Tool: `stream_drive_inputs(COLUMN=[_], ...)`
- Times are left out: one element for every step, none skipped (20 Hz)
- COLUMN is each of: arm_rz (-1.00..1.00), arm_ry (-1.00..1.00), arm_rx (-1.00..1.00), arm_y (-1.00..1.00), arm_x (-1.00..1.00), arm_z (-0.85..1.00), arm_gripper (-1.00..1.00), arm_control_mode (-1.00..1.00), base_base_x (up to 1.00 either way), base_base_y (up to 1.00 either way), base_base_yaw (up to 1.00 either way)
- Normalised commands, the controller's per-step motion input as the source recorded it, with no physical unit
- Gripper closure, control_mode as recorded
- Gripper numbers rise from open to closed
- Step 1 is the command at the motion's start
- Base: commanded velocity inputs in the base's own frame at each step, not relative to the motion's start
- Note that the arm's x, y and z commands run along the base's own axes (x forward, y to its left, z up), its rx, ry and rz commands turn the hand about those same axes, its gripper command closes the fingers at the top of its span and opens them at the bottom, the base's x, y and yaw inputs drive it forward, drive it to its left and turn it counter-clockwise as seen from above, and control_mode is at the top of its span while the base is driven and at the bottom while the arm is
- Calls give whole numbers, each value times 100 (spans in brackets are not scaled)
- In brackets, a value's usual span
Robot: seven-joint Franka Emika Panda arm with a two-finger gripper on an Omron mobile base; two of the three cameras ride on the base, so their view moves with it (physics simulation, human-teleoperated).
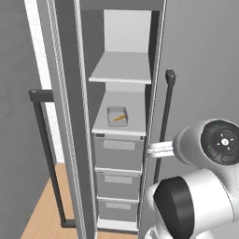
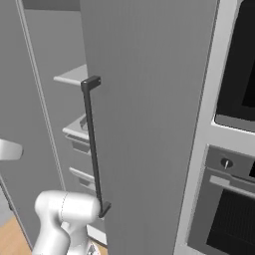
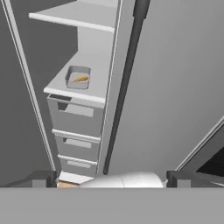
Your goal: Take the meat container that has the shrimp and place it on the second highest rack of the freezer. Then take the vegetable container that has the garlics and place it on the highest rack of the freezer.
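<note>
A small grey container with an orange shrimp [image 1: 117, 116] inside sits on the second highest rack [image 1: 136, 114] of the open freezer. The hand view has the same container [image 3: 78, 77] at upper left, on that rack [image 3: 95, 65]. The highest rack [image 1: 122, 69] above it is bare, as it is in the hand view [image 3: 74, 18]. My gripper [image 3: 113, 177] hangs well back from the freezer and lower than the container. Its dark fingertips [image 3: 43, 177] stand wide apart, open, with nothing between them.
Three grey drawers [image 1: 118, 151] stack under the racks. The shut fridge door with its long dark handle [image 1: 163, 126] stands right of the opening; the handle [image 2: 92, 144] is close to my arm. The open freezer door's handle [image 1: 45, 154] is on the left. An oven [image 2: 229, 204] is far right.
</note>
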Motion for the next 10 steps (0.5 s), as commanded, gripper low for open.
stream_drive_inputs(arm_rz=[0,0,0,0,0,0,0,0,0,0], arm_ry=[0,0,0,0,0,0,0,0,0,0], arm_rx=[0,0,0,0,0,0,0,0,0,0], arm_y=[0,0,0,0,0,0,0,0,0,0], arm_x=[0,0,0,0,0,0,0,0,0,0], arm_z=[0,0,0,0,0,0,0,0,0,0], arm_gripper=[-100,-100,-100,-100,-100,-100,-100,-100,-100,-100], arm_control_mode=[100,100,100,100,100,100,100,100,100,100], base_base_x=[-39,-34,-29,-41,-32,-24,-21,-21,-16,-14], base_base_y=[-15,-5,0,0,0,0,0,0,0,0], base_base_yaw=[-19,-17,-17,-15,-15,-15,-14,-14,-13,-13])
